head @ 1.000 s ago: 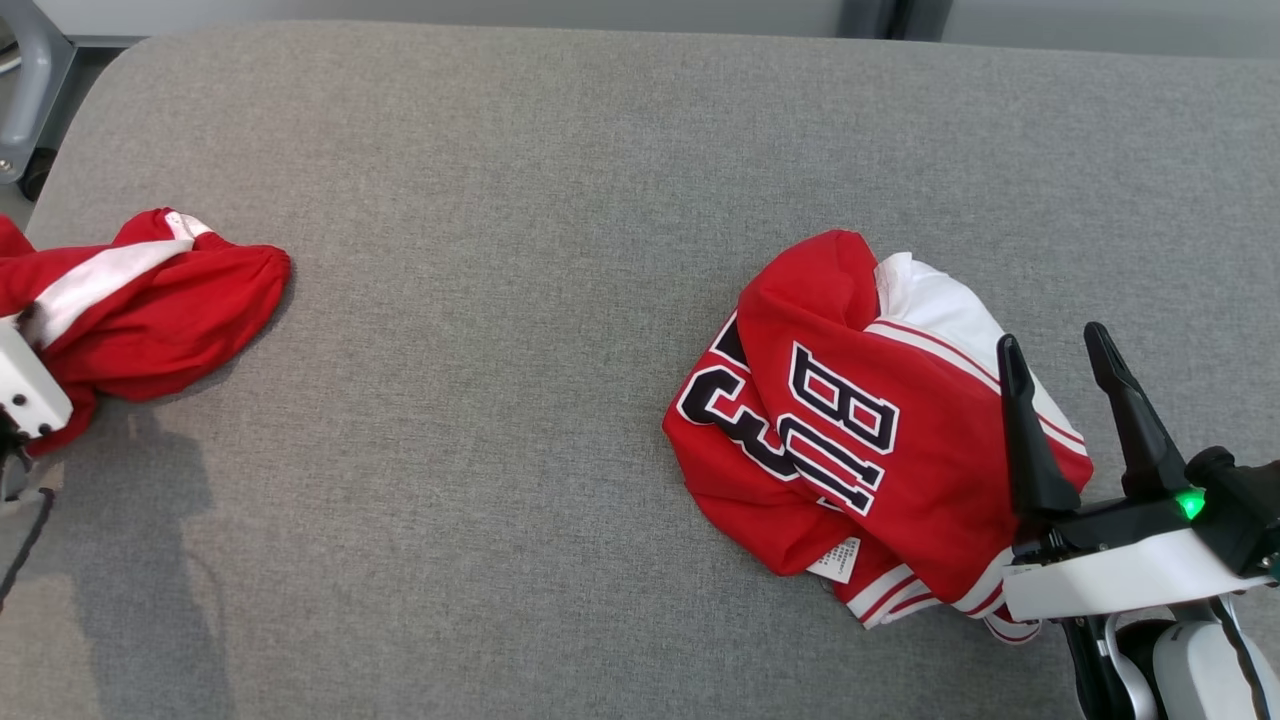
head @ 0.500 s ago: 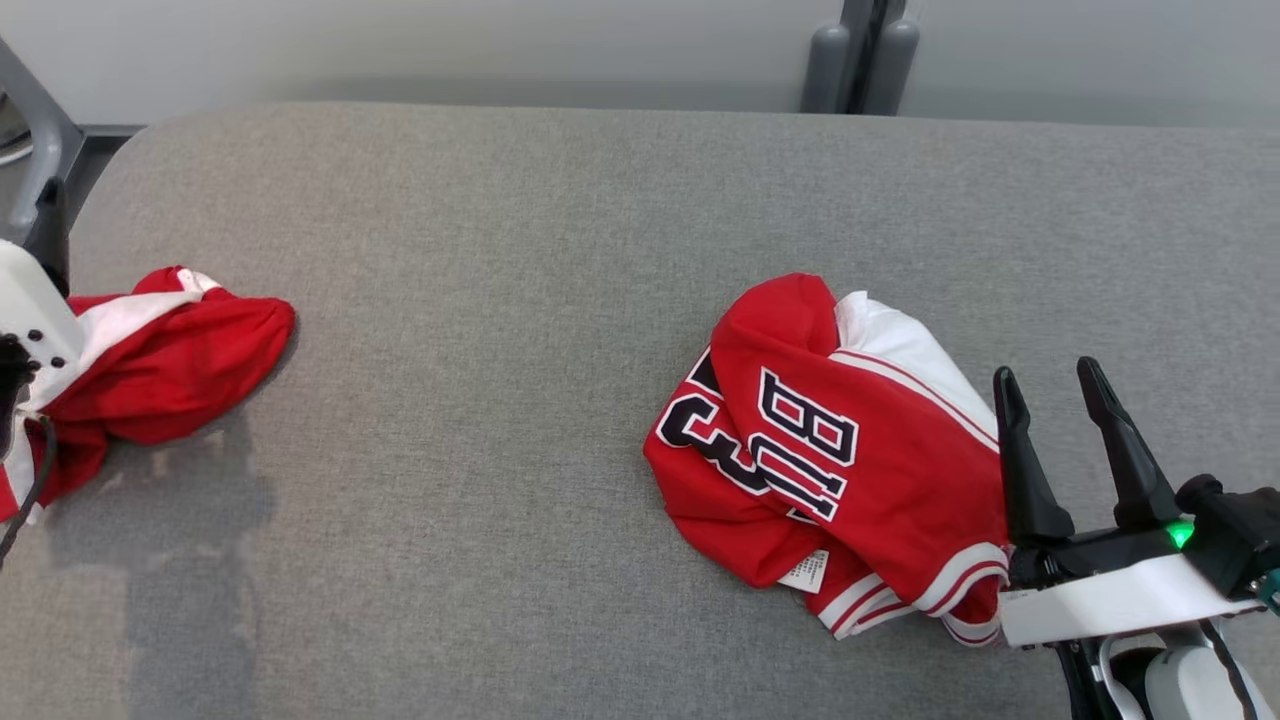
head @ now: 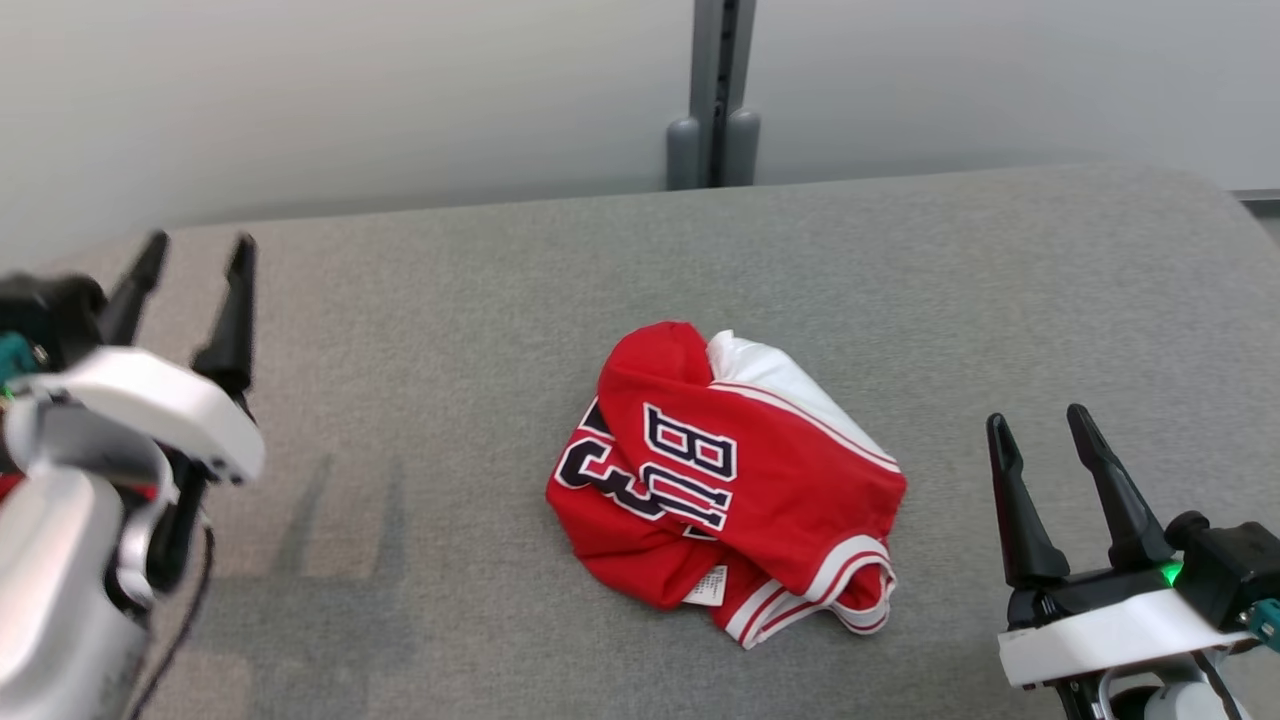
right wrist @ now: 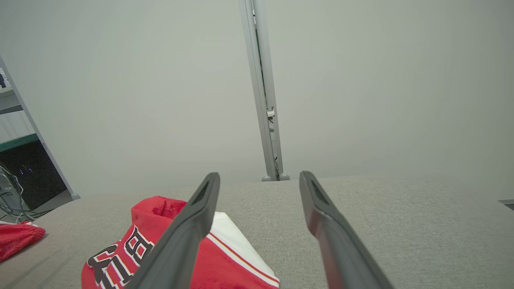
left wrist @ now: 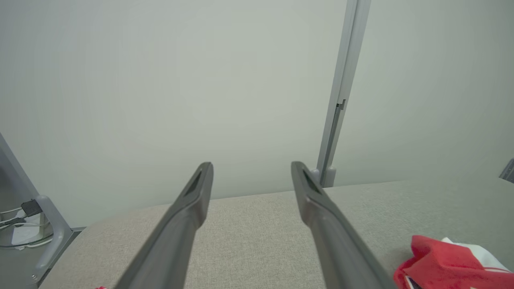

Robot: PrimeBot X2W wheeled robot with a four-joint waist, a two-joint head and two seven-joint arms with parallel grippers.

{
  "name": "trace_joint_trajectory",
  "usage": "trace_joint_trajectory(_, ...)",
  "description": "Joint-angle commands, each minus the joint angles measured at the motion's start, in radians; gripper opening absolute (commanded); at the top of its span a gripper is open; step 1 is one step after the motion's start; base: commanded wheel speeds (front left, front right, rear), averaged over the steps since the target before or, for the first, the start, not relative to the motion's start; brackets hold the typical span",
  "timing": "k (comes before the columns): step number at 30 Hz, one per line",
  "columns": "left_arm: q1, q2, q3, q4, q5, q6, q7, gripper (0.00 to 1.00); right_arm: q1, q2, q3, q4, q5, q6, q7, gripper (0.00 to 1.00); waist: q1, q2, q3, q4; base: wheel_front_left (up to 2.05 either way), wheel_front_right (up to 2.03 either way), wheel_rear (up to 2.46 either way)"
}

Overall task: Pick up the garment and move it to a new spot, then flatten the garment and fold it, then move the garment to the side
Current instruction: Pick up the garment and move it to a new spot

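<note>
The garment (head: 740,490) is a crumpled red jersey with white trim and dark lettering, lying in a heap mid-table. It also shows at the left wrist view's lower right (left wrist: 445,261) and the right wrist view's lower left (right wrist: 116,257). My left gripper (head: 198,245) stands open and empty at the table's left, well clear of the garment; its fingers spread wide in its own view (left wrist: 252,165). To the garment's right, my right gripper (head: 1036,416) is open and empty, not touching it (right wrist: 260,175).
The table (head: 450,300) is covered in grey fabric with rounded corners. A second red garment (right wrist: 16,239) lies at its far left end. A grey post (head: 713,100) rises against the pale wall behind the table. A metal frame (left wrist: 44,224) stands off the left end.
The head camera has swung and tilted up, so the whole picture shifted. My left gripper has let go of the red garment at the far left and lifted away, open. The jersey lies as before.
</note>
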Motion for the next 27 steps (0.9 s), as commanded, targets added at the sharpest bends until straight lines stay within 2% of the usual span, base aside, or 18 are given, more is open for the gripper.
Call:
trace_joint_trajectory(1, 0.066, -0.008, -0.001, -0.046, 0.002, 0.019, -0.032, 1.0, 0.02, -0.011, 0.002, -0.002, 0.01, 0.002, 0.003, 1.0, 0.0, 0.0, -0.04, -0.042, 0.0, 0.0, 0.0)
trace_joint_trajectory(9, 0.253, -0.05, 0.001, -0.19, 0.014, 0.085, -0.155, 1.0, 0.064, -0.028, 0.011, -0.011, 0.02, 0.002, 0.013, 1.0, 0.0, 0.0, -0.079, -0.071, 0.0, 0.0, 0.0)
trace_joint_trajectory(18, 0.452, -0.106, 0.009, -0.299, 0.047, 0.125, -0.226, 1.0, 0.132, -0.032, -0.009, -0.014, 0.031, 0.002, 0.008, 1.0, 0.0, 0.0, -0.094, -0.052, 0.0, 0.0, 0.0)
trace_joint_trajectory(27, 0.556, -0.183, 0.039, -0.351, 0.124, 0.097, -0.234, 1.0, 0.17, -0.025, -0.025, -0.026, 0.033, 0.002, 0.01, 1.0, 0.0, 0.0, -0.094, -0.028, 0.0, 0.0, 0.0)
